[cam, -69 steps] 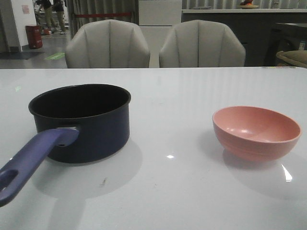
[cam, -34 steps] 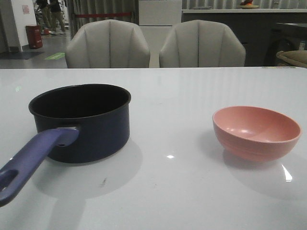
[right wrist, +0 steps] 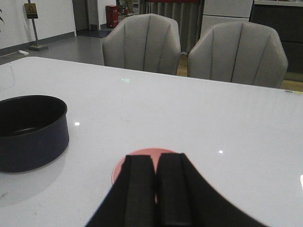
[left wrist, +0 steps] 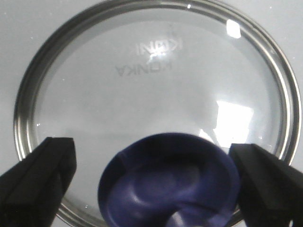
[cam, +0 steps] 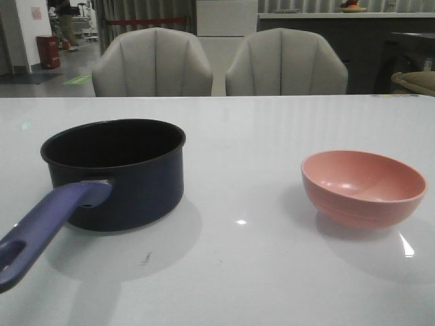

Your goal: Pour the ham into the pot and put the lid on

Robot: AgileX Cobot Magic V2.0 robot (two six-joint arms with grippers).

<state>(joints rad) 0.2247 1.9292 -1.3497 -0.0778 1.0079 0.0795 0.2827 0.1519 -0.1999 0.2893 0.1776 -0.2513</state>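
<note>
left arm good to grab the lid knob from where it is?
Probably yes. In the left wrist view the left gripper is open, one finger on each side of the lid's blue knob. How high it sits above the knob is unclear.

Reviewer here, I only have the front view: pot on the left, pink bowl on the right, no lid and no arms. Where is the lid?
Observer: The left wrist view shows the lid lying flat on the white table, knob up, directly below the left hand.
Operator: Is that hand gripping it?
Observer: No. Its fingers stand open on either side of the blue knob, not touching it.
Operator: And the right hand?
Observer: The right hand is shut, empty, just in front of the pink bowl.
</note>
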